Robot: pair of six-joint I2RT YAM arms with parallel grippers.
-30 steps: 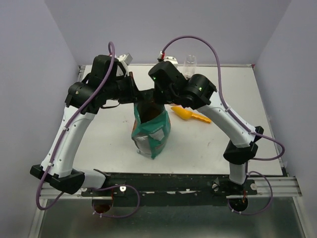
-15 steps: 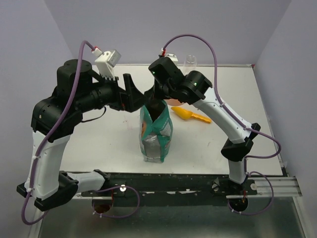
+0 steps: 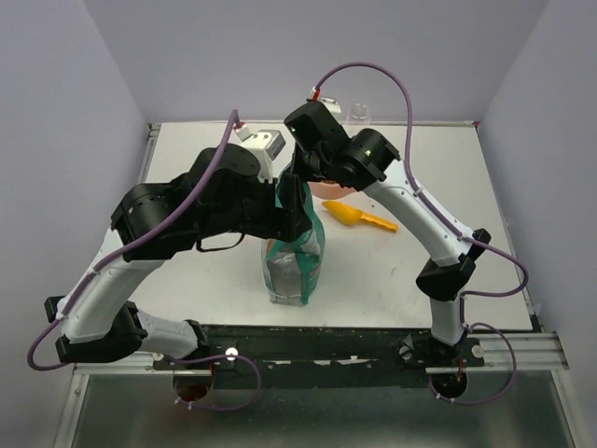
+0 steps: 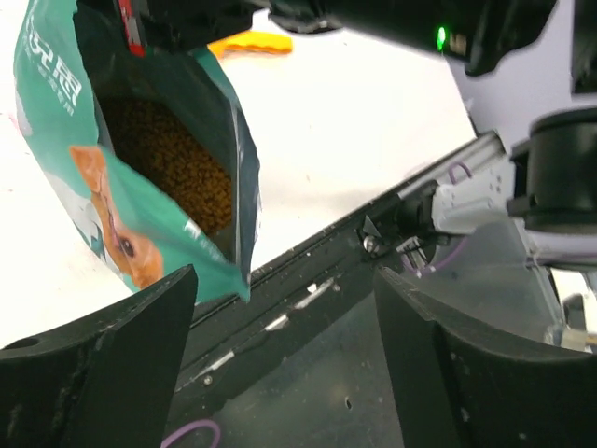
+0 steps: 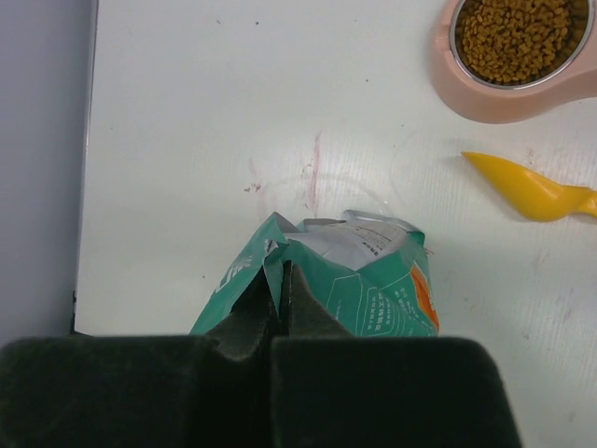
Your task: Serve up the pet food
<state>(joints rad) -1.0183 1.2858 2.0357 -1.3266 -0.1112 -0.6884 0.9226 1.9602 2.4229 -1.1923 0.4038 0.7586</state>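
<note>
Right wrist view: my right gripper (image 5: 278,303) is clamped on the top edge of a teal bag (image 5: 359,280). It pinches the rim so the bag stands upright on the white table (image 5: 187,112) and its mouth stays raised instead of slumping. Beyond my fingers and off to their right sits a pink bowl (image 5: 464,93) filled with pet food (image 5: 518,37). A yellow scoop (image 5: 532,191) lies a little nearer to me than the bowl, not touching it.

Left wrist view: my left gripper (image 4: 284,294) is spread wide with nothing between its fingers. Ahead of it and to its left the bag's mouth gapes, showing more pet food inside. I judge the bowl already served, so my pinch mainly steadies the bag.
</note>
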